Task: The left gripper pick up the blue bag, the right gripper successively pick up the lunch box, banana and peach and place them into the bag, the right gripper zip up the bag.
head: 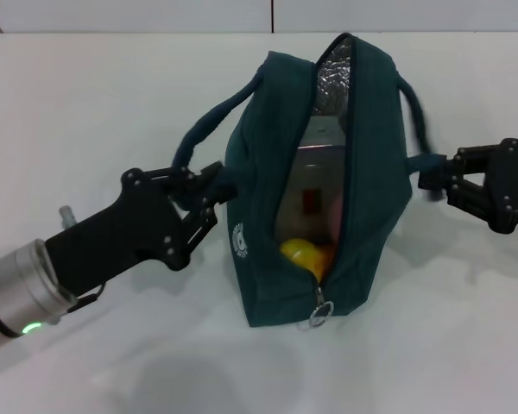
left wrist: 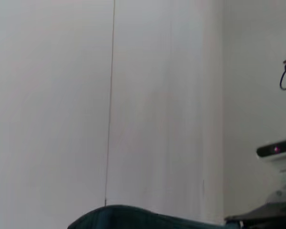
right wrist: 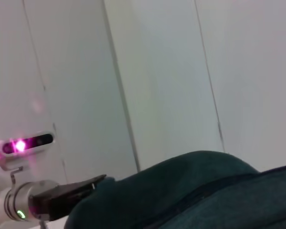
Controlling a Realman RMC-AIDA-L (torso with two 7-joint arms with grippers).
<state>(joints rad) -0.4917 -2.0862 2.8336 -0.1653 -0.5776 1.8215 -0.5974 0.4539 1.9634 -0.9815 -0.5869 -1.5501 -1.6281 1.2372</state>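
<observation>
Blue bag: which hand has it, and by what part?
Left hand is closing on the blue bag's left handle strap; right hand pinches the right handle.

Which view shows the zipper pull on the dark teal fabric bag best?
Head view: the metal zipper pull hangs at the near end of the dark teal fabric bag, zip open. Left wrist view shows only a sliver of bag; right wrist view shows bag fabric and a seam, no pull.

A plain white table [head: 86,121] spans the view; pale wall panels [head: 155,13] rise behind it.
</observation>
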